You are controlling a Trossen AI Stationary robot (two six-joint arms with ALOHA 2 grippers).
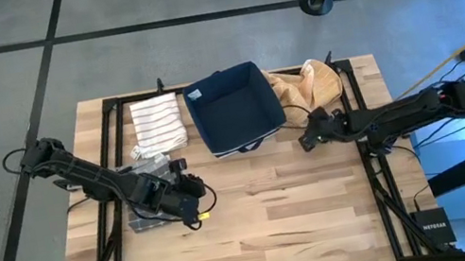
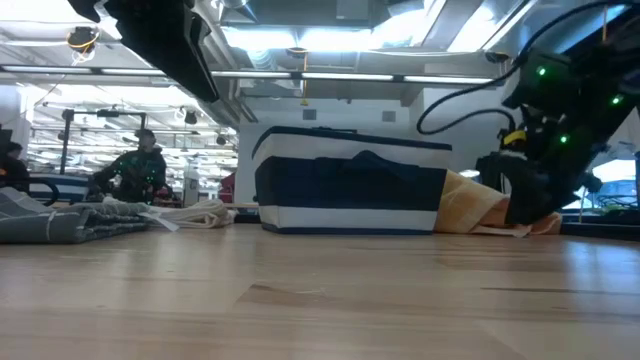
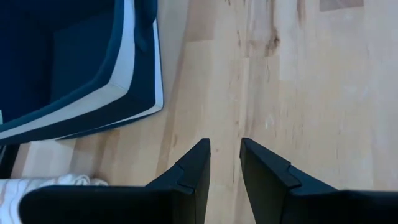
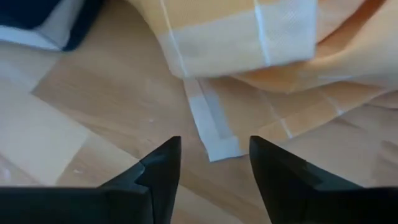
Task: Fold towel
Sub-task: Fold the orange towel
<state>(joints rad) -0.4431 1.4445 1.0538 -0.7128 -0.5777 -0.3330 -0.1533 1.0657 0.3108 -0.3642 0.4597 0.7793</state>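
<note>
An orange checked towel [image 1: 309,85] lies crumpled at the table's far right, against the right side of a dark blue basket [image 1: 233,108]. In the right wrist view a white-edged corner [image 4: 214,140] of the towel [image 4: 273,43] lies flat on the wood. My right gripper [image 1: 308,134] is open just in front of that corner, one finger on each side, touching nothing [image 4: 214,168]. In the low view it [image 2: 520,205] hangs beside the towel [image 2: 470,205]. My left gripper [image 1: 191,198] hovers open over bare wood [image 3: 225,155], near the basket's front corner [image 3: 93,93].
A folded white striped towel [image 1: 159,122] lies left of the basket. A grey folded cloth [image 1: 145,218] lies under the left arm, also seen in the low view [image 2: 50,225]. Bare wood [image 1: 286,217] spreads across the near half. People show in the room behind [image 2: 135,165].
</note>
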